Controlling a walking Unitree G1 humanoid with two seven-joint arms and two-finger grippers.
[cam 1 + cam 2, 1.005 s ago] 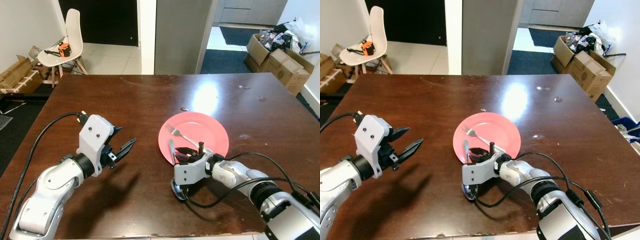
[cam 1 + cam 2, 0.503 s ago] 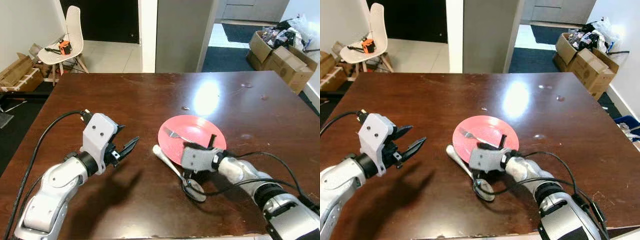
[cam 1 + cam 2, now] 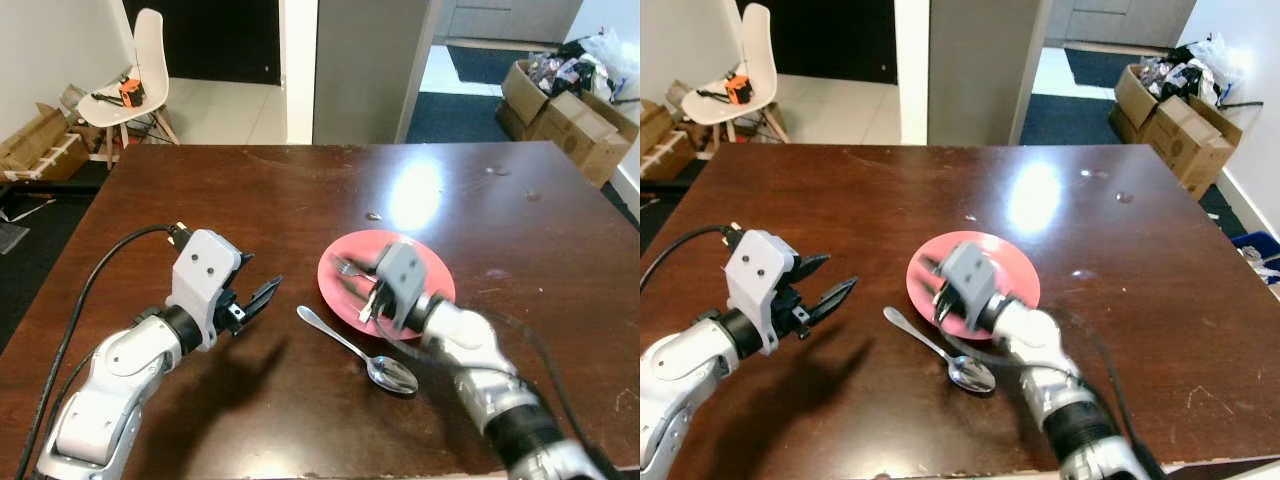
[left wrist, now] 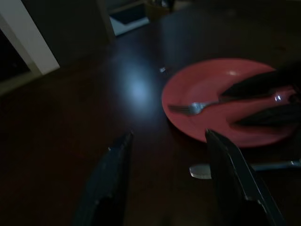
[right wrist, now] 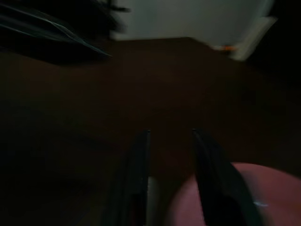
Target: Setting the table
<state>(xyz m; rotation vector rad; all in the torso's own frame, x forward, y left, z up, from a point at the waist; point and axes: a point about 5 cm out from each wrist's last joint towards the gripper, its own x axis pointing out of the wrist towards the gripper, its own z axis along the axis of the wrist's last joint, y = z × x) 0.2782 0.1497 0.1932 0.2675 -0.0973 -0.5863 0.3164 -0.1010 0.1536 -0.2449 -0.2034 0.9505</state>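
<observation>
A red plate lies on the dark wooden table, right of centre, with a fork on its left part. Just left of the plate, a metal spoon rests on the table, bowl toward me. My right gripper hovers blurred over the plate's left edge, open and holding nothing; its fingers stand apart in the right wrist view. My left gripper hangs open above the table, left of the spoon. The left wrist view takes in the plate, fork and spoon.
A white chair carrying an orange tool stands beyond the table's far left corner. Cardboard boxes sit at the back right, more boxes on the left. A grey pillar rises behind the table.
My right gripper let go of the spoon, which now lies on the table left of the plate, then rose and drew back over the plate. The left gripper barely moved.
</observation>
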